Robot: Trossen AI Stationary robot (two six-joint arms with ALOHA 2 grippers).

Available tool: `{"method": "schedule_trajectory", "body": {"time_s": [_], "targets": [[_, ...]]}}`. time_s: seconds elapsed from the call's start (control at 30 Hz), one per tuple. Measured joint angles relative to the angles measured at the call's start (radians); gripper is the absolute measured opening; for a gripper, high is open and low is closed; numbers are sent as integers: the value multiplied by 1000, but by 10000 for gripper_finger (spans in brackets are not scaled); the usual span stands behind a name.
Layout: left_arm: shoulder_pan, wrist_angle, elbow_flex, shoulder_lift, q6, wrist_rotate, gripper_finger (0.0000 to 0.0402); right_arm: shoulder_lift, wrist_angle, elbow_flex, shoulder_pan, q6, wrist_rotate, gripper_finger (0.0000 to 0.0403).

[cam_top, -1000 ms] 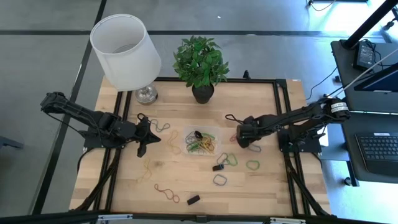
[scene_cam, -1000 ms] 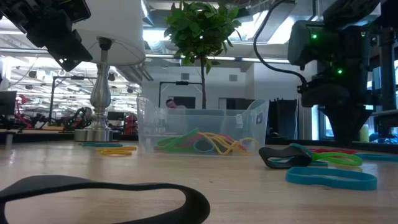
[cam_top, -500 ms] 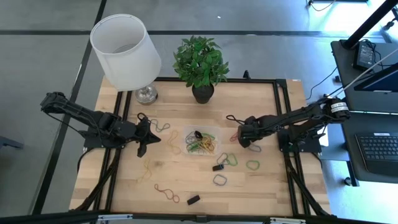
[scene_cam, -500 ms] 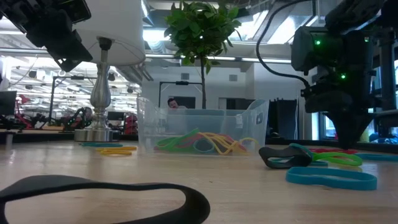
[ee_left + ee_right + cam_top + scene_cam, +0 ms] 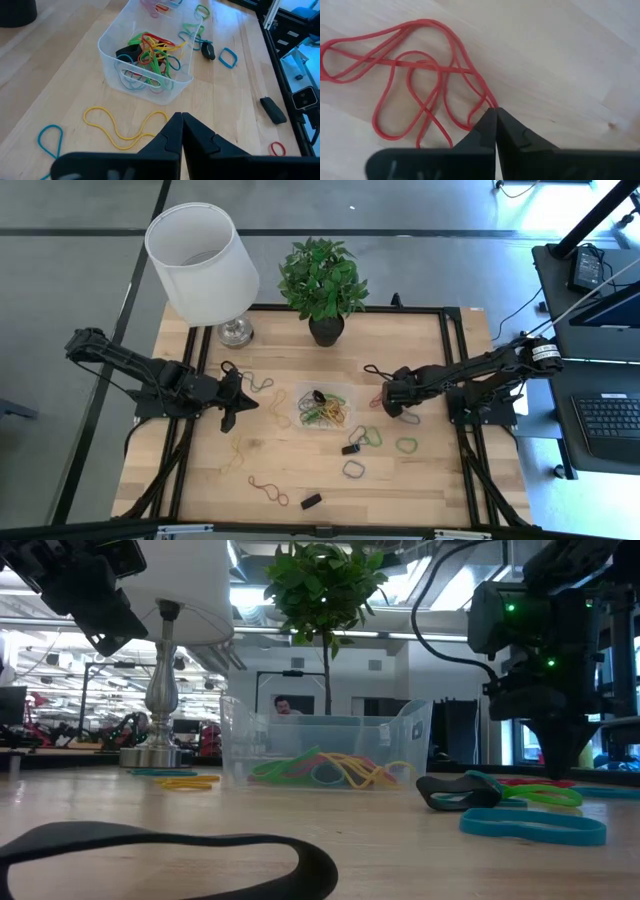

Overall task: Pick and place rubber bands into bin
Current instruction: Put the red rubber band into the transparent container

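The bin point(image 5: 322, 408), a clear tub, stands mid-table with several coloured rubber bands in it point(image 5: 150, 50). Right of it a tangled red rubber band point(image 5: 415, 65) lies flat on the wood. My right gripper point(image 5: 385, 396) is down at the table with its fingers shut on that band point(image 5: 495, 111). My left gripper point(image 5: 226, 420) hovers left of the bin, shut on nothing point(image 5: 181, 117). More rubber bands lie loose around the bin: yellow point(image 5: 125, 127), green point(image 5: 406, 445), blue point(image 5: 354, 469). My right gripper pinches the red rubber band between its two fingertips at the edge of the tangle point(image 5: 487, 102), where its strands run together. The fingers slant down from above, coming from the table's right. The band lies slack on the table.
A lamp with a white shade point(image 5: 200, 260) and a potted plant point(image 5: 325, 285) stand at the far edge. Two small black pieces point(image 5: 311, 501) point(image 5: 350, 448) lie on the near half. A wide black band point(image 5: 160, 850) lies close to the low camera.
My right gripper has sunk a little toward the table and shut its fingers on the red rubber band. The band still lies on the wood.
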State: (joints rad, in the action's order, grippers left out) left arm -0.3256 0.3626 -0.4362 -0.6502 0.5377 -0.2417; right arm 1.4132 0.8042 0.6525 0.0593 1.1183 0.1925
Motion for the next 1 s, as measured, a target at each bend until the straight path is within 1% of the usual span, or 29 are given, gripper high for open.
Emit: {"method": "schedule_trajectory", "body": {"time_s": [0.3,0.4,0.53,0.83,1.0], "targets": [[0,0,0,0,0,0,3,0,21,0,0,0,0,2],[0,0,0,0,0,0,3,0,20,0,0,-1,12,7],[0,0,0,0,0,0,3,0,0,0,0,-3,24,32],[0,0,0,0,0,0,3,0,-20,-28,0,0,25,107],[0,0,0,0,0,0,3,0,-28,-44,0,4,27,118]]}}
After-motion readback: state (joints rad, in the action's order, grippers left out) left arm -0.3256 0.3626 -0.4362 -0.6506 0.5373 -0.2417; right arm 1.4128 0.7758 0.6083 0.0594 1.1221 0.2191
